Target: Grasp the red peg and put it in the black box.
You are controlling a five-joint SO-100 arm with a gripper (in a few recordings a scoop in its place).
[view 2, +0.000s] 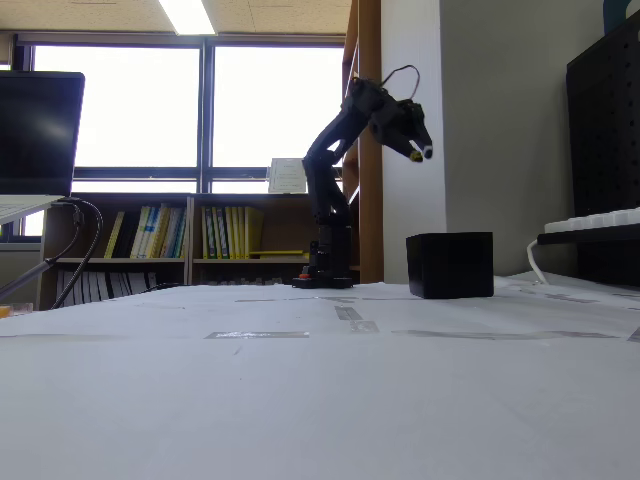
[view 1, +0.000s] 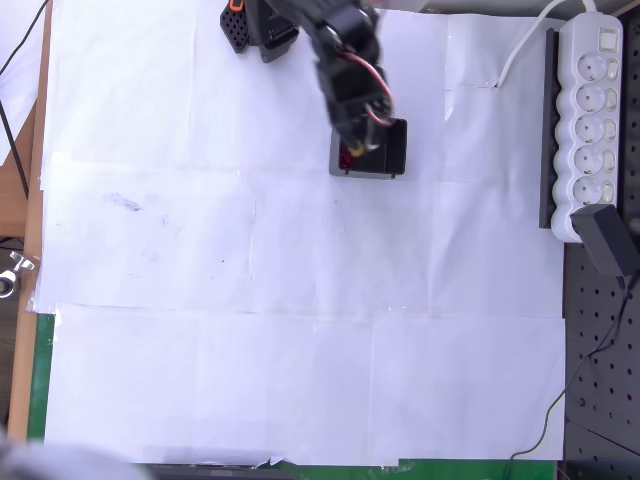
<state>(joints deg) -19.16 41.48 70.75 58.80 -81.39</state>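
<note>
The black box [view 1: 395, 145] stands on the white paper near the back of the table; in the fixed view the black box [view 2: 450, 265] sits right of the arm's base. My gripper [view 1: 352, 152] hangs over the box's left part. In the fixed view my gripper [view 2: 422, 152] is well above the box, pointing down and to the right, its fingers close together. The red peg [view 1: 345, 158] shows as a small red spot at the fingertips, beside a yellow mark, within the box's outline. From the side it is too small to make out.
A white power strip [view 1: 590, 120] runs along the right edge, with a black adapter [view 1: 608, 240] at its near end. The arm's base [view 1: 262, 25] stands at the back. A wide sheet of white paper [view 1: 300, 330] covers the table toward the front.
</note>
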